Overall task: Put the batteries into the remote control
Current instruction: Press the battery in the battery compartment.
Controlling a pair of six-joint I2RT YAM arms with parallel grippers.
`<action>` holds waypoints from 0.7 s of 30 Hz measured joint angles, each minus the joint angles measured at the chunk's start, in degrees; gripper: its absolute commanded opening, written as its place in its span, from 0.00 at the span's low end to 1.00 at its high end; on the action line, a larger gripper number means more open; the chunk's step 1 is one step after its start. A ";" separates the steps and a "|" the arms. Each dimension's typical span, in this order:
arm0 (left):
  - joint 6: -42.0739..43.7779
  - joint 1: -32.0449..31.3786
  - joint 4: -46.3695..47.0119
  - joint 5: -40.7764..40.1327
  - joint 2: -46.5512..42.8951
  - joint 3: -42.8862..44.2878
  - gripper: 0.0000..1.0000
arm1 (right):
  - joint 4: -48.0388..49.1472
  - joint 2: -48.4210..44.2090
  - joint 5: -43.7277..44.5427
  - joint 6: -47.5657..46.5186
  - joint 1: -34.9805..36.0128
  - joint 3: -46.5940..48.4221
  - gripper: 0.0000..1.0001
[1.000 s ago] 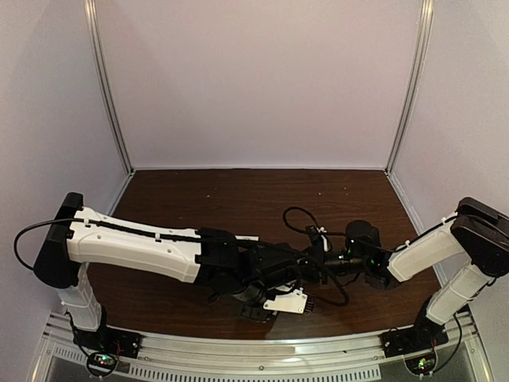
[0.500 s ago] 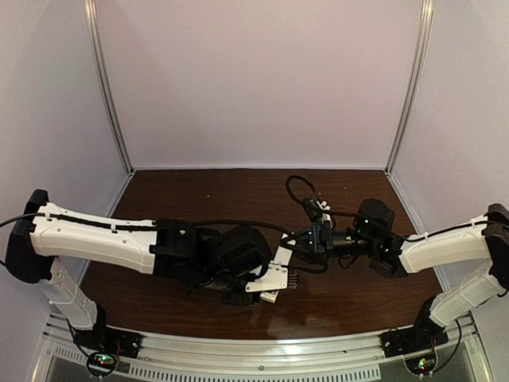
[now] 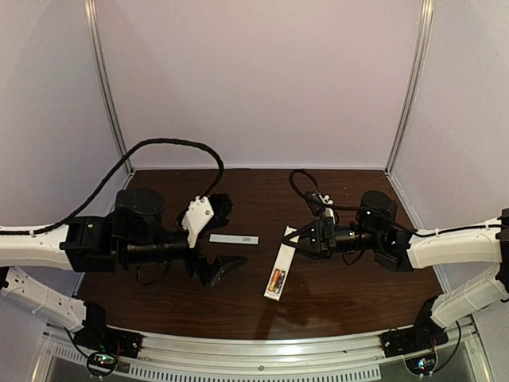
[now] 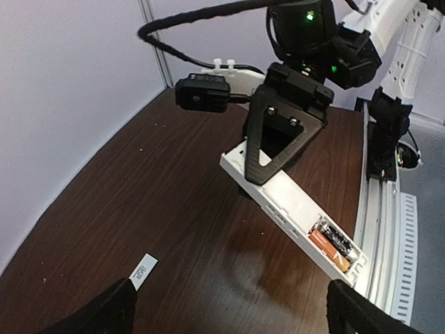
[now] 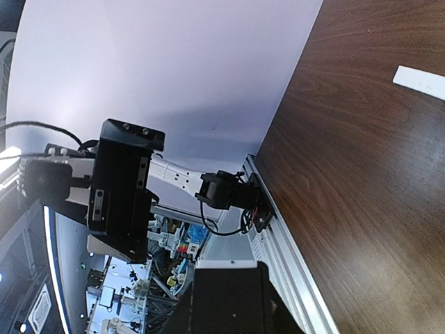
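Pointing toward the near edge of the desk (image 3: 342,306), the open bay of the remote control (image 3: 277,272) shows the batteries (image 3: 276,281) seated side by side inside it. From the left wrist camera the orange battery (image 4: 323,245) lies on the left of the bay and the black battery (image 4: 341,240) on the right, touching along their length. The remote control is a slim white bar slanting from near-left to far-right, a little right of the desk's middle. Whether its near end rests on the wood cannot be told.

The right gripper (image 3: 294,238) is clamped on the far end of the remote control, its black fingers (image 4: 278,142) closed above and below the bar.

The left gripper (image 3: 231,233) hangs over the left half of the desk with its jaws spread wide and nothing between them. It is apart from the remote control. Its fingers (image 4: 97,313) show at the bottom corners of its own wrist view.

A white strip (image 3: 235,239) lies flat near the desk's middle, between the spread jaws in the overhead view and just left of the remote control, not touching it.
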 measured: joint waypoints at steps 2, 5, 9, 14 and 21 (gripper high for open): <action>-4.09 2.51 1.75 3.28 -1.38 -1.46 0.95 | -2.21 -1.09 0.22 -1.77 0.00 1.09 0.00; -10.08 5.70 4.04 10.27 0.70 -1.64 0.86 | -4.57 -2.56 0.70 -4.13 0.00 2.60 0.00; -16.26 6.25 7.21 20.20 7.23 -1.38 0.78 | -6.08 -3.08 1.29 -5.97 0.00 3.39 0.00; -22.21 6.36 9.05 28.39 14.38 -0.26 0.71 | -9.38 -3.19 1.70 -8.17 0.09 4.15 0.00; -26.71 6.60 12.81 33.77 17.29 1.81 0.56 | -11.91 -4.63 2.40 -10.54 0.44 5.09 0.00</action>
